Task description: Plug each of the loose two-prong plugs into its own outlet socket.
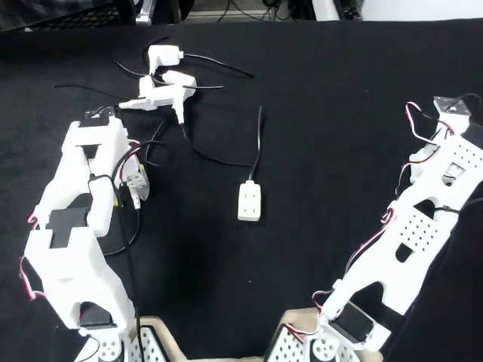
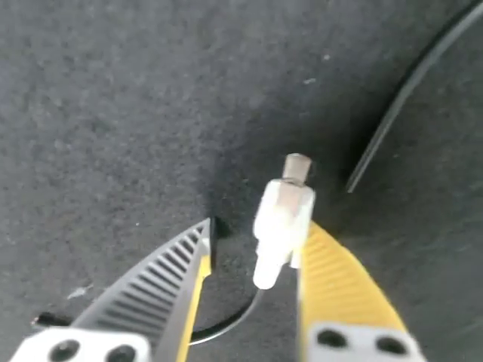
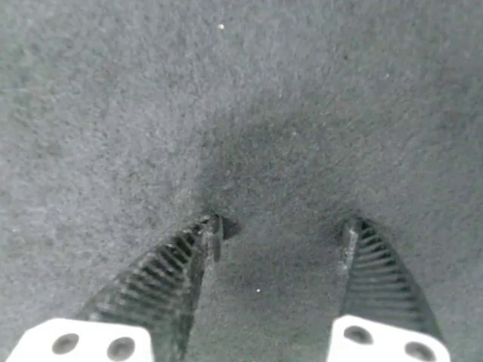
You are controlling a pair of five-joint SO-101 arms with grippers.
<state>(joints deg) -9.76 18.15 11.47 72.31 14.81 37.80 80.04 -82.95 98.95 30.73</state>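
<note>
Evidently, a small white plastic plug (image 2: 283, 219) was seen between the half-open jaws of the left gripper (image 2: 255, 228), laid along the yellow pad (image 2: 339, 286) but not clamped. The white socket block (image 1: 250, 200), its long axis 12-to-6, was placed at 3 o'clock from that gripper on black felt (image 1: 339, 113), while the ribbed jaws of the farther right gripper (image 3: 283, 226) were spread wide.

The bench (image 1: 339, 113) is covered from left to right with a black cloth (image 3: 113, 90), rough and a little fuzzy, with small pale specks. Behind the far edge there are a pale surface (image 1: 423, 9) on the right, dark cables (image 1: 249, 9) in the middle and a dark grid-like object (image 1: 68, 15) on the left. At the near edge shows a strip of light wood (image 1: 177, 348).
</note>
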